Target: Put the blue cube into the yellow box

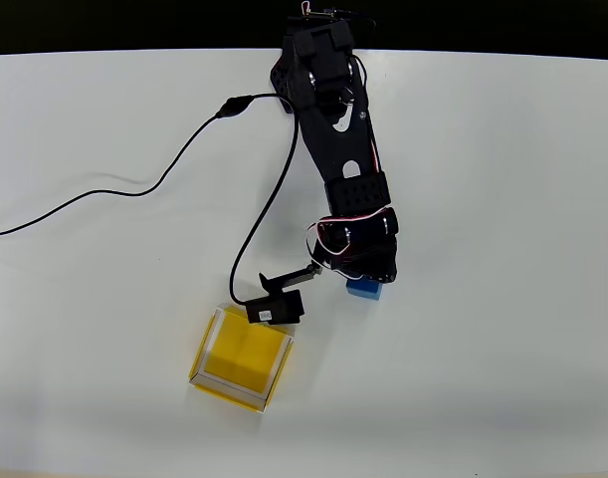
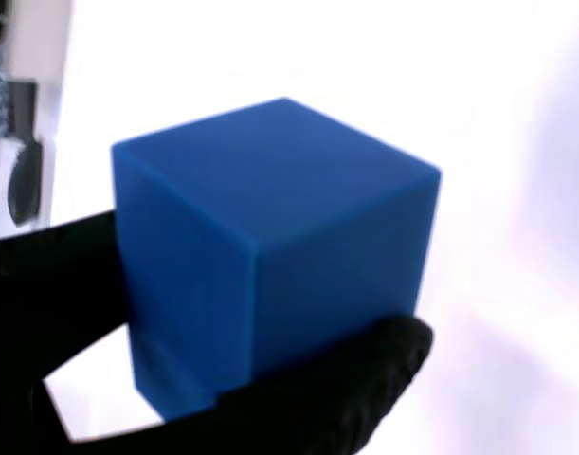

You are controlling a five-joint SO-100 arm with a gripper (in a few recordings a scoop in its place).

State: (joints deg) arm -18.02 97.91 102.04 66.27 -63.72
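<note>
Blue cube [image 2: 270,256] filled the wrist view; we saw black fingers [image 2: 346,389] pressed against its lower and left sides, clamped on it. Overhead, we saw the cube [image 1: 363,290] peeking out under the arm's black gripper head [image 1: 358,249], near the middle of the white tabletop [image 1: 503,199]. Yellow box [image 1: 242,358] sat near the tabletop's bottom edge, apart from the cube, to its lower left.
</note>
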